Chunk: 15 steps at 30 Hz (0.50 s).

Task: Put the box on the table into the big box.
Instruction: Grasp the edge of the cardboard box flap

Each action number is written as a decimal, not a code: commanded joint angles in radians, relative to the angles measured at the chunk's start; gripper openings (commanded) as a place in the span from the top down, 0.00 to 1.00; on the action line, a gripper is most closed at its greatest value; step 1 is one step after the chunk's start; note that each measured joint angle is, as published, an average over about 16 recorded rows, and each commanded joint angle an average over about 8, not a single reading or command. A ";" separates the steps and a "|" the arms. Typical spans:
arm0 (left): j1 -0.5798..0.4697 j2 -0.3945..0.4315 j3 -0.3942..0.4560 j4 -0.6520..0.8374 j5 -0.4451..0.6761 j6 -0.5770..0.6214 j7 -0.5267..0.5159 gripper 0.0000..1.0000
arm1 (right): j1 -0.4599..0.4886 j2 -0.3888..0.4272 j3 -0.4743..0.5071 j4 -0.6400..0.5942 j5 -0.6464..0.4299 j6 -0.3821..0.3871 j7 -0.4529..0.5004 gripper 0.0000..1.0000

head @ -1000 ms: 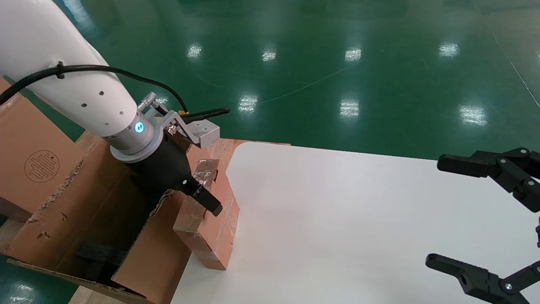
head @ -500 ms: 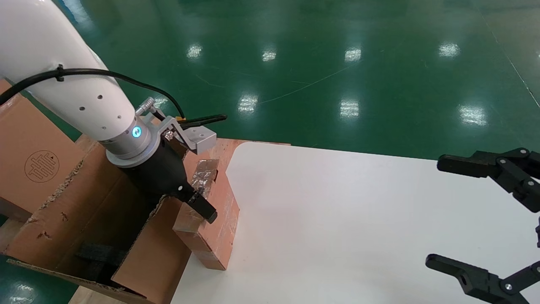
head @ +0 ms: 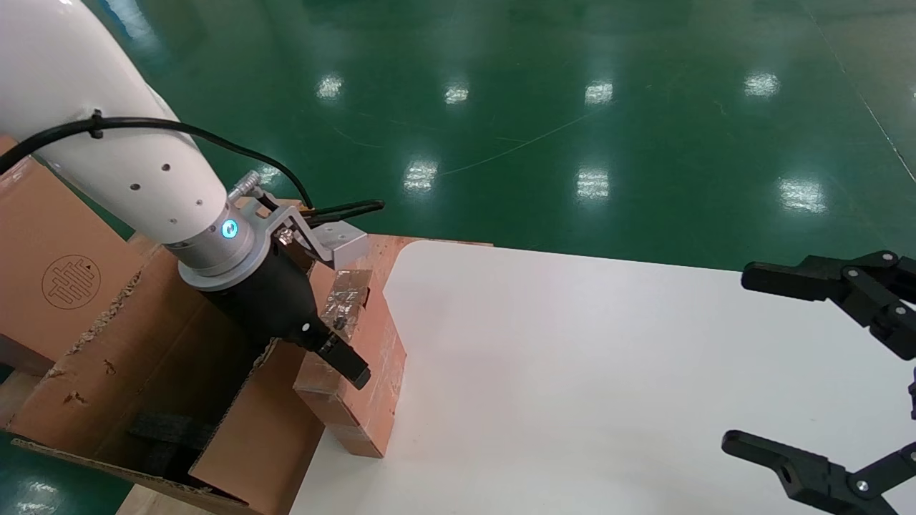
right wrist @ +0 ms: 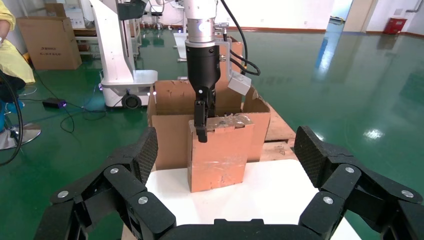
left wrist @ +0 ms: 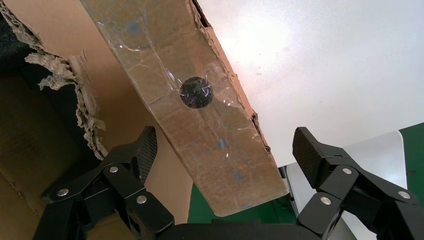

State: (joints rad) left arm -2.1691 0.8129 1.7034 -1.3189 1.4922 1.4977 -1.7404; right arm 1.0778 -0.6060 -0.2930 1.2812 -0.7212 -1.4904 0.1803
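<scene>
**Left gripper sits over the small box at the table's edge**

The small oblong brown cardboard box with shiny clear tape on top point(head: 354, 372) stands on the left edge of the flat white table with a rounded corner point(head: 572, 386). Its left side touches the wall of the large brown cardboard carton with torn ragged edges point(head: 143, 372). The big carton sits to the left of the table, and its top is open. Dark black straps point(head: 168, 433) lie inside it.

The black left gripper point(head: 336, 332) is right at the top of the small box. Its fingers are spread wide, one on each long side of the taped top. In the left wrist view the fingers point(left wrist: 142, 155) are apart from the box point(left wrist: 200, 115), and they do not touch it. A torn bit of the carton's edge point(left wrist: 65, 80) shows just beside the box.

The black right gripper point(head: 823, 372) hangs over the right side of the table, well apart from the box. Its fingers are spread wide too, and they hold nothing. In the right wrist view the small box point(right wrist: 220, 152) stands far off at the table's far edge, with the big carton point(right wrist: 167, 125) behind it.
</scene>
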 commanded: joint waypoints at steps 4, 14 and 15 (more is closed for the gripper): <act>0.001 -0.001 -0.002 0.001 -0.003 -0.002 0.000 0.59 | 0.000 0.000 0.000 0.000 0.000 0.000 0.000 0.00; 0.000 0.001 0.000 0.000 0.002 0.001 0.000 1.00 | 0.000 0.000 0.000 0.000 0.000 0.000 0.000 0.69; 0.000 0.001 0.001 0.000 0.003 0.001 0.000 1.00 | 0.000 0.000 0.000 0.000 0.000 0.000 0.000 0.81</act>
State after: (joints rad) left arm -2.1690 0.8140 1.7038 -1.3190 1.4949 1.4986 -1.7402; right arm 1.0777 -0.6060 -0.2931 1.2812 -0.7211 -1.4903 0.1803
